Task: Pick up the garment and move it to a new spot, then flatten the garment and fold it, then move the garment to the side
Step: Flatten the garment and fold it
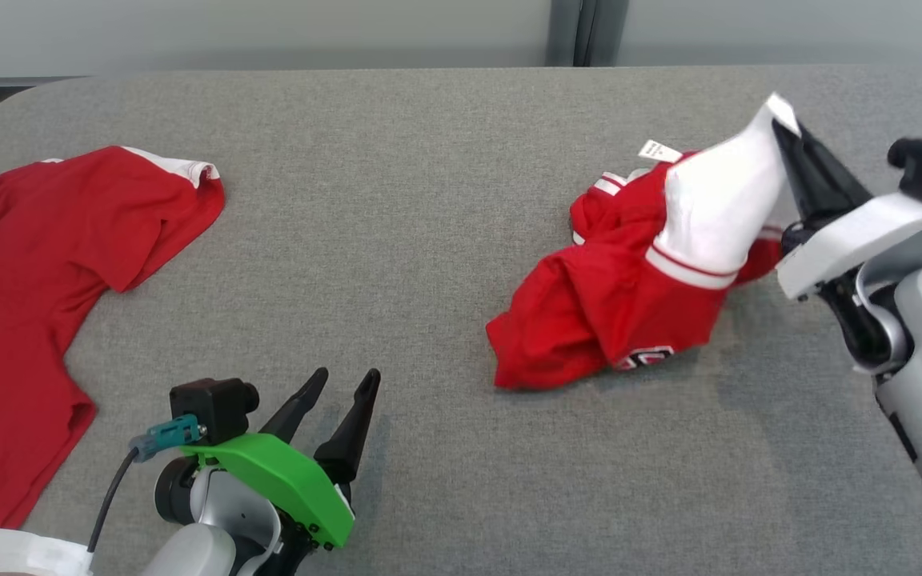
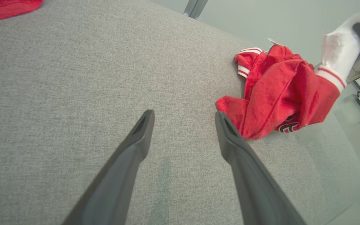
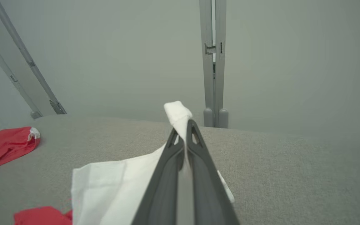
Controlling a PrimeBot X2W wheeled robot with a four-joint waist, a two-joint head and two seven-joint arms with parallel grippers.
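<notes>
Head view, garment: the garment is left as a crumpled red heap on the right half of the table, with its white sleeve drawn up and away from the rest.
Head view, right gripper: the right gripper is clamped on the sleeve's tip. This is judged to be so that the garment can be lifted by one end and carried to a new spot.
Head view, left gripper: the left gripper is held spread wide with nothing in it, low by the near edge and well apart from the garment. It is judged to be kept free for the flattening.
Head view, shirt: a second red shirt is spread at the far left, untouched.
Left wrist view, garment: the garment is seen beyond the parted fingers of the left gripper. Its base rests on the table and its sleeve is pulled upward.
Right wrist view, grip: the sleeve is pinched between the closed fingers of the right gripper, with a tuft poking past the tips.
Count, clothes: two, one gripped and one lying flat.
Count, grippers: two, one gripping and one empty.
Count, tag: one white tag is seen at the garment's top.
</notes>
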